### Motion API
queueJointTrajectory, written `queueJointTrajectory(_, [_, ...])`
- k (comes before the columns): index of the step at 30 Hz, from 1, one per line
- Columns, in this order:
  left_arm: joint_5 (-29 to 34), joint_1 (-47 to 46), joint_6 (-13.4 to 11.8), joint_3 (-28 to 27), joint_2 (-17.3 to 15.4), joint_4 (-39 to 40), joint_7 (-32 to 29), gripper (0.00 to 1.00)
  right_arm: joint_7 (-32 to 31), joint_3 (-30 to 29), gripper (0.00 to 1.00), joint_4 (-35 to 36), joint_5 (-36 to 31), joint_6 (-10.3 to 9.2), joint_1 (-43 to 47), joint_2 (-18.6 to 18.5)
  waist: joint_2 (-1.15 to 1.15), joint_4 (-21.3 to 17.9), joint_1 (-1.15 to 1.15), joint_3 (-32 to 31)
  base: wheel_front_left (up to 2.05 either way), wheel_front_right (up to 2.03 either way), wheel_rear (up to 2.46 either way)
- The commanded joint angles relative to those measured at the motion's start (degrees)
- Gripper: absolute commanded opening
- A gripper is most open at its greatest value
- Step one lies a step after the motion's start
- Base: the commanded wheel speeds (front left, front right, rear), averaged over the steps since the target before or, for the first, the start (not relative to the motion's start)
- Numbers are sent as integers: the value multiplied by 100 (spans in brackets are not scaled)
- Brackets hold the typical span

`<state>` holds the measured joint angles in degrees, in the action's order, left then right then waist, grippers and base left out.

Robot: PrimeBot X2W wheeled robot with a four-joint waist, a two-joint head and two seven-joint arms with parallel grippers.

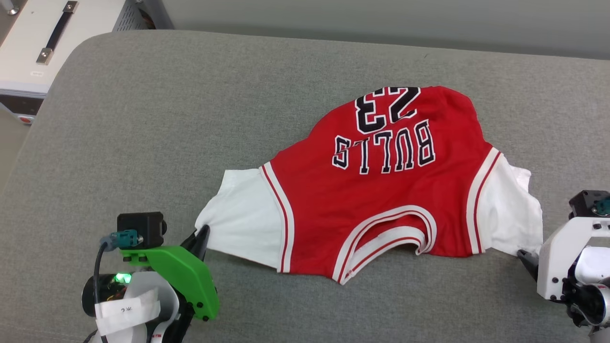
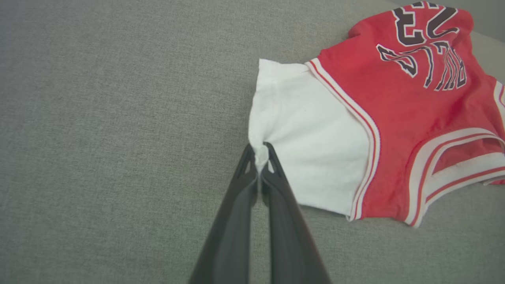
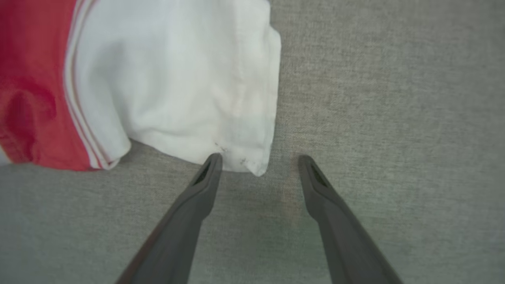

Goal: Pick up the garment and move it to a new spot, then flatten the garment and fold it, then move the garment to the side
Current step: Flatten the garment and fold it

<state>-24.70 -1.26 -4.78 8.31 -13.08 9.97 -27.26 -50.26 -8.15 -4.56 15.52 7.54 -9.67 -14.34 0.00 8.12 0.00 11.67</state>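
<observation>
**One sleeve pinched, the other between open fingers**

The garment (image 1: 376, 200) lies spread on the grey padded surface (image 1: 143, 119), right of centre in the head view. Its collar points toward the bottom of the frame, so the "BULLS" and "23" print reads upside down. The far hem near the top looks rounded and a bit bunched.

At the lower left, the left gripper (image 1: 202, 238) has its fingers pressed together on the corner of the white sleeve on the frame's left. The left wrist view shows a small tuft of white cloth squeezed between the tips.

At the lower right edge, the right gripper (image 1: 526, 259) stands with its fingers spread apart. In the right wrist view, one tip sits at the lower edge of the other white sleeve and the other tip is over bare grey fabric.

A white case (image 1: 57, 38) with a black handle sits in the upper left corner.
</observation>
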Motion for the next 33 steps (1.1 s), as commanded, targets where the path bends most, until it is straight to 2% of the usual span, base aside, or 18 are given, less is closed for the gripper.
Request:
queueJointTrajectory(1, [5,-78,-3,1,-7,-2,34,0,-50,40,100,-60,-59,-5,-50,39,0,71,0,82,0,0,0])
queueJointTrajectory(10, [-30,-187,30,39,-5,-112,94,0,-19,422,100,-337,24,-5,15,32,0,82,0,206,0,0,0])
queueJointTrajectory(11, [-31,-193,31,39,-14,-131,92,0,0,484,78,-387,57,-5,21,11,0,76,0,213,0,0,0])
queueJointTrajectory(12, [-30,-197,31,37,-25,-149,91,0,30,523,46,-428,81,-5,20,-6,0,70,0,214,0,0,0])
queueJointTrajectory(13, [-30,-199,30,31,-38,-174,95,0,99,547,29,-487,103,-5,9,-27,0,60,0,206,0,0,0])
queueJointTrajectory(14, [-30,-200,30,29,-46,-194,99,0,164,552,0,-547,98,-5,2,-56,0,56,0,194,0,0,0])
queueJointTrajectory(24, [-68,-118,15,-19,-120,-330,153,0,881,511,0,-782,242,-5,-45,-382,0,-37,0,-168,0,0,0])
queueJointTrajectory(33, [-105,124,-19,-164,-296,-231,173,0,1089,200,0,-217,463,-5,169,-841,0,-200,0,-702,0,0,0])
